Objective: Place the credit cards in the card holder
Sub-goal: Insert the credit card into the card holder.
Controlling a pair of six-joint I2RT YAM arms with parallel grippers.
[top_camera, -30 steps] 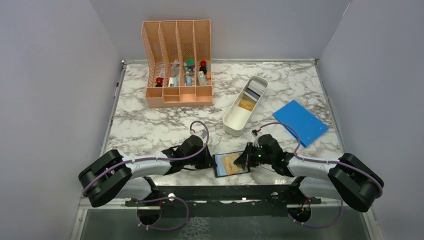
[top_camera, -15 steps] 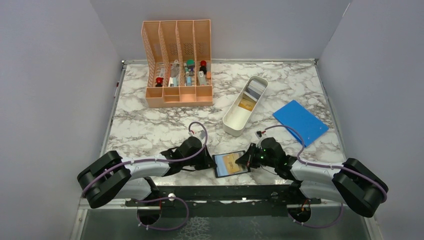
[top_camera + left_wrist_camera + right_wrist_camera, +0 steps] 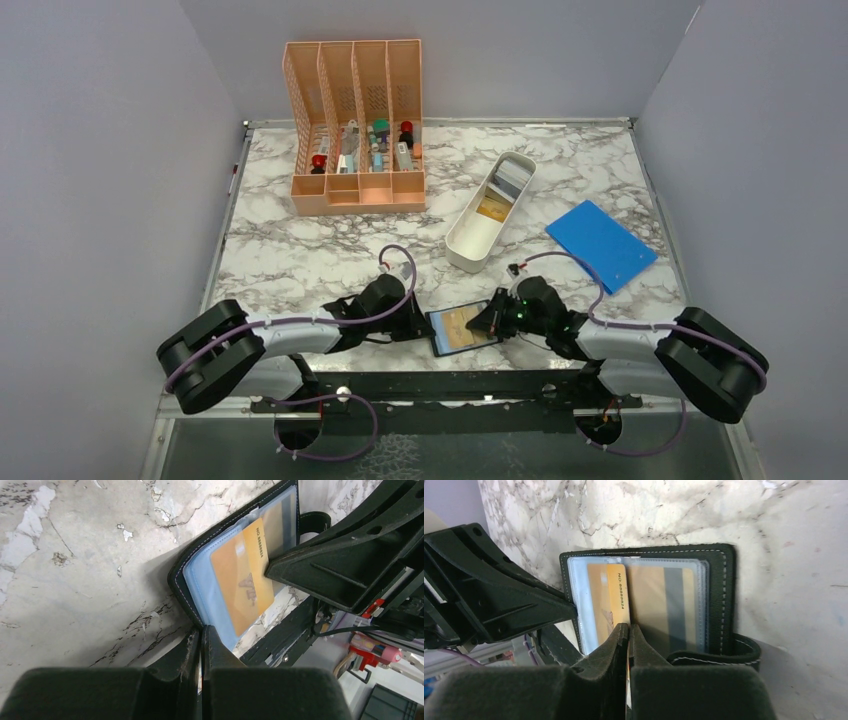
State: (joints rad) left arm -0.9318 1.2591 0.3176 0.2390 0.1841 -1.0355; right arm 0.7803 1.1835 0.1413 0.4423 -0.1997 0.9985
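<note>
Right wrist view, seating a card. My right tool [image 3: 629,628] has its jaws closed together. Its tips are at the right edge of the gold card [image 3: 605,600], which lies partly inside a clear sleeve of the open card holder [image 3: 720,585]. I cannot tell whether the card's edge is nipped between the tips or only pushed by them. A striped card [image 3: 674,605] already sits in the sleeve beside it.

Left wrist view: my left tool [image 3: 201,631], jaws likewise closed, meets the holder's left edge and appears to steady it.

Top external view: the holder lies on the counter [image 3: 300,250] at the near edge, between both tools. Further credit cards [image 3: 492,208] lie in the white tray [image 3: 462,256], farther off.

To do this step well, I judge that I should:
- drive the gold card leftward along the sleeve;
- hold it flat and square to the opening;
- brace the left tool so the holder neither slides nor folds.
</note>
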